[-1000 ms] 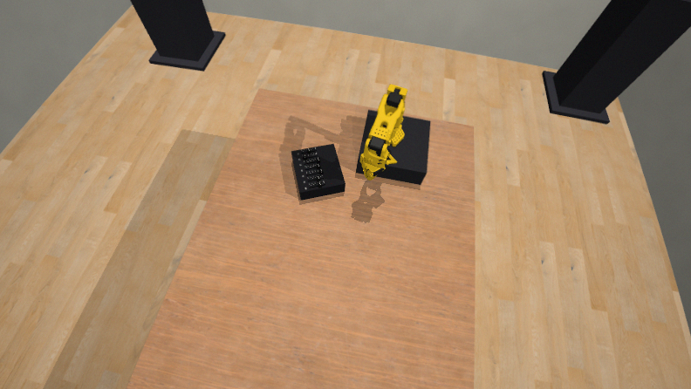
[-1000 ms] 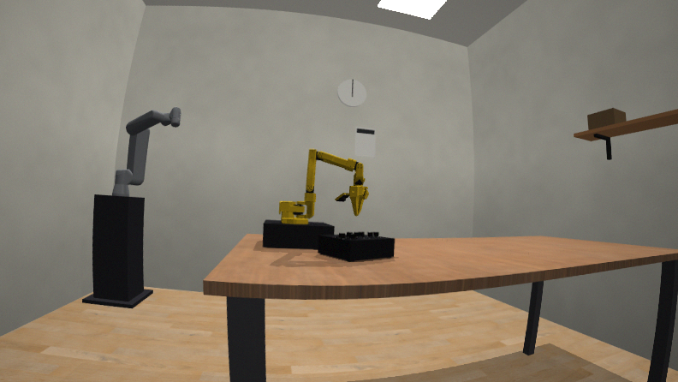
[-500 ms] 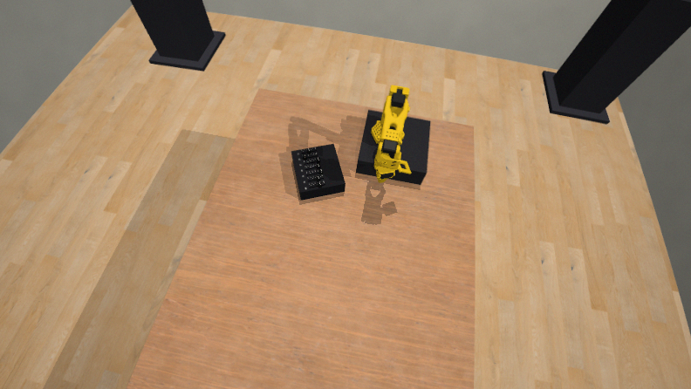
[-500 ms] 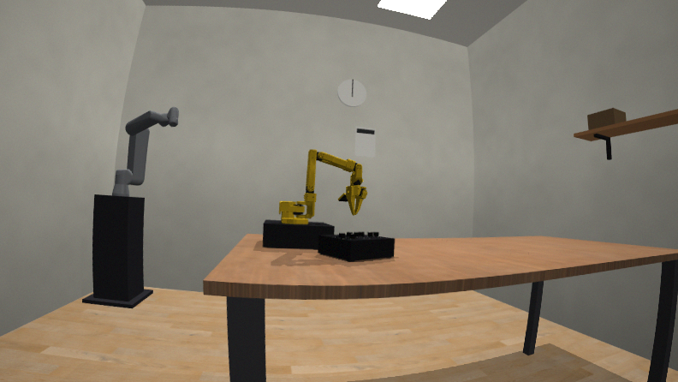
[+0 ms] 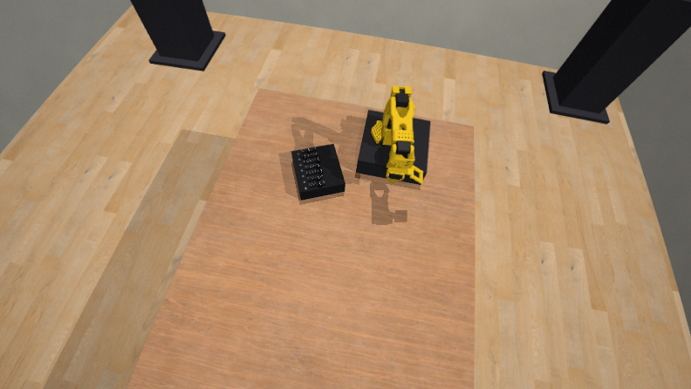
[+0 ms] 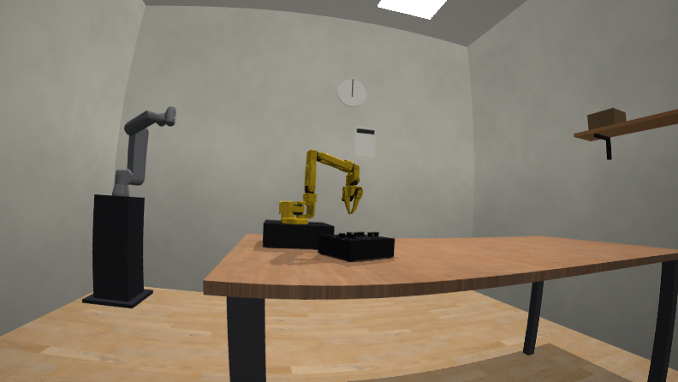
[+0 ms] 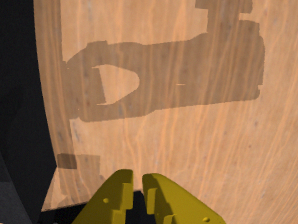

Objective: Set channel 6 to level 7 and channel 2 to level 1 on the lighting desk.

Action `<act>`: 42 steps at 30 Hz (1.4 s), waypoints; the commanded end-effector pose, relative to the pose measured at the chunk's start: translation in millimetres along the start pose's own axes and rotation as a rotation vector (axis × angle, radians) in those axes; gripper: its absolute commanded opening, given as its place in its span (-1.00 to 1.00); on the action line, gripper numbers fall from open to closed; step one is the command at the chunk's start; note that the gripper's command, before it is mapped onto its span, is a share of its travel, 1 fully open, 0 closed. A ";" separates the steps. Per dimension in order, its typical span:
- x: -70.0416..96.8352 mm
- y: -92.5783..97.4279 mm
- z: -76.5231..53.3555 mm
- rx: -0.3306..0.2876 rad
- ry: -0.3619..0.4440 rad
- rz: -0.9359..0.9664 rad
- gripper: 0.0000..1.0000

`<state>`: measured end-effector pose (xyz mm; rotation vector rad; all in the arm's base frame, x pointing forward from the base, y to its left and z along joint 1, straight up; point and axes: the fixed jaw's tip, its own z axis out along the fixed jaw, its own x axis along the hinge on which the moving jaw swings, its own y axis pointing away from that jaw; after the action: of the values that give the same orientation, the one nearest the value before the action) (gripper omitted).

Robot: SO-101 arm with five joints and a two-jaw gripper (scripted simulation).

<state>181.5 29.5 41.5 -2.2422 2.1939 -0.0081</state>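
The lighting desk [image 5: 318, 171] is a black box with several fader rows on the wooden table, left of the arm's black base [image 5: 393, 147]. It also shows in the side view [image 6: 355, 246] with small fader knobs on top. My yellow gripper [image 5: 397, 177] is shut and empty, held high above the table in front of the base, off to the right of the desk. In the side view the gripper [image 6: 351, 208] points down, well above the desk. In the wrist view the shut jaws hang over bare wood beside the base edge [image 7: 23, 116]; the desk's edge shows at the bottom of that view.
A grey arm on a black pedestal [image 6: 118, 247] stands left of the table. Black pillars [image 5: 181, 31] stand at the far corners of the floor. A wall shelf with a box [image 6: 607, 118] is at the right.
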 end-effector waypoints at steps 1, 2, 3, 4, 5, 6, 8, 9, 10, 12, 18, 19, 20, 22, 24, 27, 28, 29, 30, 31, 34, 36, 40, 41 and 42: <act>-11.0 5.7 -1.1 -0.008 0.000 0.118 -1.00; -13.7 6.3 -1.3 -0.008 0.000 0.148 -1.00; -16.4 6.9 -1.4 -0.007 0.000 0.177 -1.00; -19.0 7.5 -1.5 -0.007 0.000 0.206 -1.00; -21.7 8.1 -1.6 -0.007 0.001 0.235 -1.00; -24.3 8.8 -1.7 -0.007 0.001 0.264 -1.00; -29.5 10.2 -2.0 -0.007 0.001 0.322 -1.00; -32.0 10.9 -2.1 -0.007 0.001 0.351 -1.00; -32.0 10.9 -2.1 -0.007 0.001 0.351 -1.00; -34.6 11.6 -2.2 -0.007 0.001 0.379 -1.00; -49.2 16.5 -2.9 -0.007 0.002 0.548 -1.00; -51.5 17.4 -3.0 -0.007 0.002 0.575 -1.00; -53.8 18.3 -3.2 -0.007 0.002 0.602 -1.00; -58.4 20.1 -3.4 -0.007 0.002 0.657 -1.00; -62.7 22.0 -3.6 -0.007 0.002 0.710 -1.00; -67.0 23.9 -3.8 -0.007 0.003 0.762 -1.00; -67.0 23.9 -3.8 -0.007 0.003 0.762 -1.00; -69.0 24.9 -3.9 -0.007 0.003 0.788 -1.00; -71.0 25.9 -4.0 -0.007 0.003 0.814 -1.00; -73.0 26.9 -4.1 -0.007 0.003 0.839 -1.00; -78.8 29.9 -4.5 -0.007 0.003 0.914 -1.00; -82.4 32.0 -4.7 -0.007 0.003 0.962 -1.00; -89.2 36.1 -5.1 -0.007 0.004 1.055 -1.00; -90.8 37.1 -5.2 -0.007 0.004 1.078 -1.00; -92.4 38.2 -5.3 -0.007 0.004 1.100 -1.00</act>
<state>148.1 117.9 45.8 -0.8655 3.0120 0.0026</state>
